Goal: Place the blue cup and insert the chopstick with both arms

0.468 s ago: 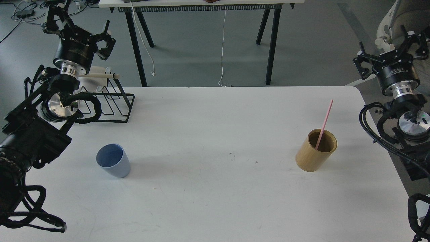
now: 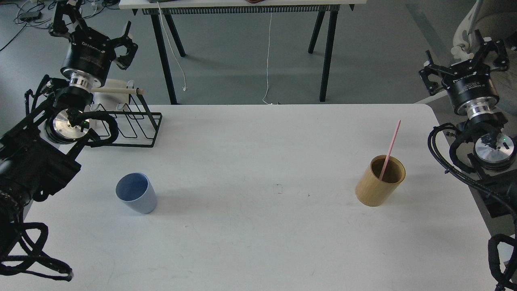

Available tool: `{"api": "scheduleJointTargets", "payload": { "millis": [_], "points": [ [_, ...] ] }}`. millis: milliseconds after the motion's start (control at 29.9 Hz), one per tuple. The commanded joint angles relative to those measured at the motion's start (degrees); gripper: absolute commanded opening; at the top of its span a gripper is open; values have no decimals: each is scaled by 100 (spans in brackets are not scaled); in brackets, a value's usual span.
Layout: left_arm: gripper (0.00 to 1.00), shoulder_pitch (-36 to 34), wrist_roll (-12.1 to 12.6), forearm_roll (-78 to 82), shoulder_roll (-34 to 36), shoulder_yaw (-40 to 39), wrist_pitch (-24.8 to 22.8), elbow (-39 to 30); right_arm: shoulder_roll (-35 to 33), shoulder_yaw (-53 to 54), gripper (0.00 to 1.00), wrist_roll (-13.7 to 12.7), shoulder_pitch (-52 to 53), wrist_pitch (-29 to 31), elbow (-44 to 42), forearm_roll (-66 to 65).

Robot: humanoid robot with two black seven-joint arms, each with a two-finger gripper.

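Observation:
The blue cup [image 2: 136, 198] stands upright on the white table [image 2: 258, 226] at the left, mouth open to the view. The pink chopstick [image 2: 389, 149] leans in a tan bamboo cylinder [image 2: 380, 186] at the right. My left gripper [image 2: 92, 25] is raised beyond the table's far left corner, fingers spread and empty, well behind the cup. My right gripper [image 2: 464, 56] is raised off the table's right edge, fingers spread and empty, right of and beyond the cylinder.
A black wire rack [image 2: 127, 125] with a pale wooden rod [image 2: 119, 91] stands at the table's far left, right beside my left arm. A second table's black legs [image 2: 327, 52] and hanging white cords [image 2: 267, 52] lie beyond the far edge.

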Motion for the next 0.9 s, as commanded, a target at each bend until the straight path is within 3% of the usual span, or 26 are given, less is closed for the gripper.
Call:
{"api": "scheduleJointTargets", "payload": {
  "millis": [0, 134, 368, 568, 736, 869],
  "points": [
    [100, -25, 122, 244, 729, 461, -1, -1042, -47, 37, 99, 3, 0, 1, -9, 0],
    [100, -78, 140, 1252, 1398, 656, -1, -1887, -135, 46, 99, 3, 0, 1, -18, 0],
    [99, -25, 298, 4424, 2242, 682, -1, -2792, -144, 54, 99, 20, -44, 1, -18, 0],
    [98, 273, 263, 6825, 3130, 911, 13, -3952, -196, 63, 99, 38, -44, 1, -9, 0],
    [98, 660, 255, 8749, 3254, 1007, 347, -4077, -258, 63, 99, 91, -123, 1, -18, 0],
    [95, 1090, 62, 10673, 3254, 1034, 775, -4068, -301, 63, 99, 99, -158, 1, -18, 0]
  ]
}}
